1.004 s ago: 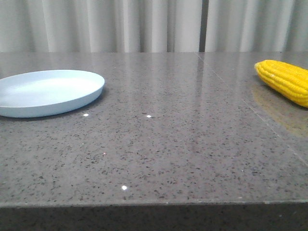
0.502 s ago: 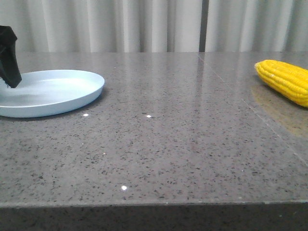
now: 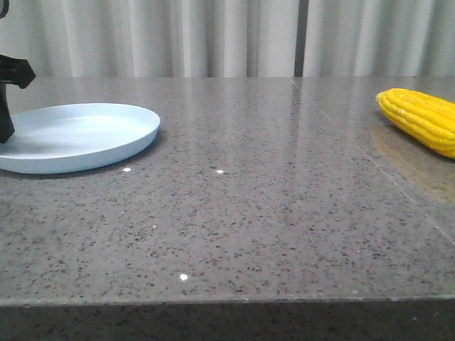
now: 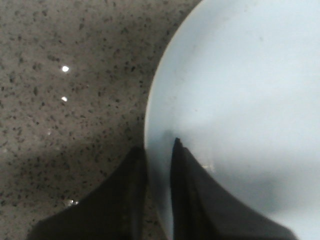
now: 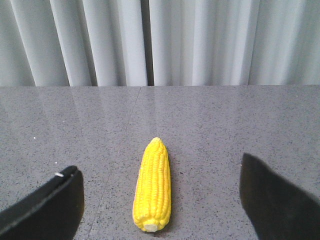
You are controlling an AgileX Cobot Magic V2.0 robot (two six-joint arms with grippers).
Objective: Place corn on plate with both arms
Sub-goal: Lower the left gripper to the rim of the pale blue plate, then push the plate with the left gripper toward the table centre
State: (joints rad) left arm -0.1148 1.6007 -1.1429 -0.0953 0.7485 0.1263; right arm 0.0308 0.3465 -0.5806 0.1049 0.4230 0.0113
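The pale-blue plate (image 3: 78, 135) lies on the table at the far left. My left gripper (image 3: 6, 121) is at its left edge. In the left wrist view the left gripper (image 4: 158, 145) is shut on the plate's rim (image 4: 150, 100), one finger inside the plate and one outside over the table. The yellow corn (image 3: 423, 117) lies at the far right of the table. In the right wrist view the corn (image 5: 153, 185) lies between the wide-open fingers of my right gripper (image 5: 157, 165), its pale stub towards the camera, untouched. The right gripper is out of the front view.
The table is a speckled grey stone slab (image 3: 234, 213) with its front edge (image 3: 227, 302) near the camera. White curtains (image 3: 227, 35) hang behind it. A seam (image 3: 355, 142) runs across the slab left of the corn.
My left gripper came into view from the left and closed on the plate's left rim. The plate has shifted slightly to the right. The corn has not moved.
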